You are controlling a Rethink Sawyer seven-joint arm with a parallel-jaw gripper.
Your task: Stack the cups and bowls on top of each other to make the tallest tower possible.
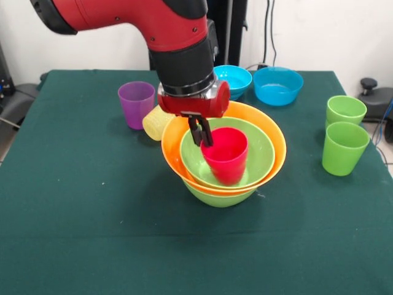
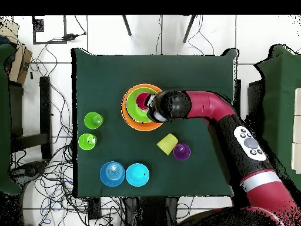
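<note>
A: Where's the red cup [image 1: 226, 153] sitting?
B: Upright in the tower [image 1: 224, 157]: lime bowl, orange bowl [image 1: 270, 132], lime bowl [image 1: 261, 153], mid-table.
A: Gripper [image 1: 201, 131]?
B: Fingers are clamping the cup's rim, left side.
A: Rest?
B: Yellow cup [image 1: 155, 123] lying tipped by the purple cup [image 1: 136, 103], far left. Two blue bowls [image 1: 277, 85] far, w/ two green cups [image 1: 344, 146] standing right.

A cup [image 1: 225, 153] stands in the tower [image 1: 224, 153] of nested bowls mid-table [image 1: 73, 221], other cups and bowls around.
</note>
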